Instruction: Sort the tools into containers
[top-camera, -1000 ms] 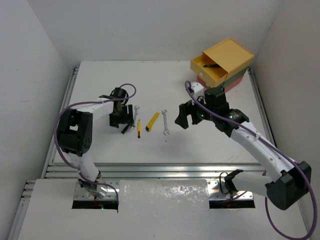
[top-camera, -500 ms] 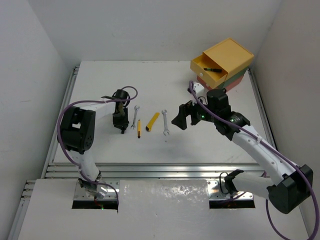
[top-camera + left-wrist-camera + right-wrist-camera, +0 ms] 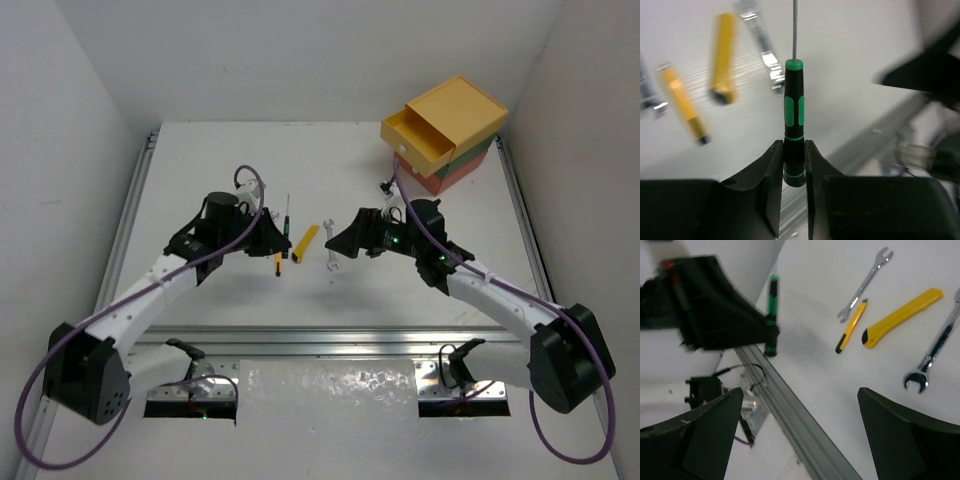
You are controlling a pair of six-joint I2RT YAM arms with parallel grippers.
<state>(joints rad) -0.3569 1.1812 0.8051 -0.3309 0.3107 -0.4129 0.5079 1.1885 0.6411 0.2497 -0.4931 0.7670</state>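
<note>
hidden: in the top view the left gripper (image 3: 268,236) covers the outer wrench (image 3: 865,282), which lies left of the yellow cutter (image 3: 306,242). the right gripper (image 3: 347,238) covers the middle of the inner wrench (image 3: 332,263), just right of the cutter.
hard to make out: the left wrist view smears the tools on the table. inside of the open yellow drawer (image 3: 440,125) cannot be read.
left gripper: pinched onto the butt of the black-green screwdriver (image 3: 794,107), which is left of the cutter with its shaft pointing away from the fingers.
right gripper: jaws spread wide, nothing between them, just right of the cutter.
in the way: both grippers crowd the tool row from either side of the cutter.
thin yellow-black screwdriver (image 3: 278,262): just left of the cutter.
drawer stack: far right of the cutter; yellow on top, pulled out, over the green drawer (image 3: 472,160) and the red-orange drawer (image 3: 437,181).
count: wrenches 2, cutter 1, thin screwdriver 1, black-green screwdriver 1, drawers 3.
</note>
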